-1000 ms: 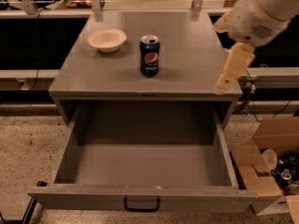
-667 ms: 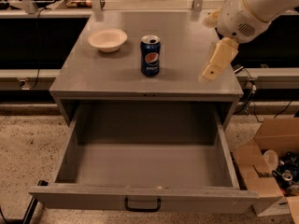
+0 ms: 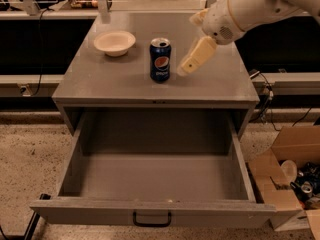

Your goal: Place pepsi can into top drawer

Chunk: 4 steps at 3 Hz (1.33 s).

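Observation:
The pepsi can stands upright on the grey cabinet top, near its middle. My gripper hangs just to the right of the can, at about the can's height, apart from it and holding nothing. The top drawer is pulled fully open below the cabinet top. Its inside is bare, and the black handle sits at the centre of its front panel.
A cream shallow bowl sits on the cabinet top left of the can. An open cardboard box with clutter stands on the floor to the right of the drawer. Cables hang at the cabinet's right side.
My arm has swung left across the cabinet top, bringing the gripper from the right edge to right beside the can. The can, bowl and drawer have not moved.

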Available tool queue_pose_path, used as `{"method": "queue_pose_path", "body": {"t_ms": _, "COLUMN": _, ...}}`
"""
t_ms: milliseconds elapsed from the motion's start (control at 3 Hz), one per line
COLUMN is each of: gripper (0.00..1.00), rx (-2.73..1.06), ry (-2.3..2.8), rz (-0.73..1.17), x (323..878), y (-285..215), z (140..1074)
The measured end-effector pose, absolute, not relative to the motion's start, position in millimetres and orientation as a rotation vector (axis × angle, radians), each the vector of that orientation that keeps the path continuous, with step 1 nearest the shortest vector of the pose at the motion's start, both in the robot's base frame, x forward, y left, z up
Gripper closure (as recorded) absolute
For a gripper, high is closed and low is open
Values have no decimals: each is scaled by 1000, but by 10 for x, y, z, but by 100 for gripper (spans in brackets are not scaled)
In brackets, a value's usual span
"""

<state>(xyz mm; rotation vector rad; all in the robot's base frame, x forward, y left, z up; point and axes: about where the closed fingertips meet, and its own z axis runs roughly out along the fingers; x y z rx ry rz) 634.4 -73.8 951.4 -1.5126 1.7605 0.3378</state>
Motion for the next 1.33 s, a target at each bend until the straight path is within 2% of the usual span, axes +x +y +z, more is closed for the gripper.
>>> {"method": "queue_pose_path", "body": {"t_ms": 667, "gripper": 0, "rx": -1427, "ry": 1717, "rz": 457, "x": 6831, "y": -193, "z": 9214}}
{"method": "queue_pose_path", "body": {"t_ms": 1000, "gripper": 0, "rx": -1370, "ry": 1731, "rz": 539, "x": 6993, "y": -93, "z": 9054}}
{"method": "queue_pose_path", "body": {"t_ms": 1333, "gripper": 18, "rx": -1328, "ry": 1757, "rz": 603, "x": 7047, "y": -63, "z": 8902}}
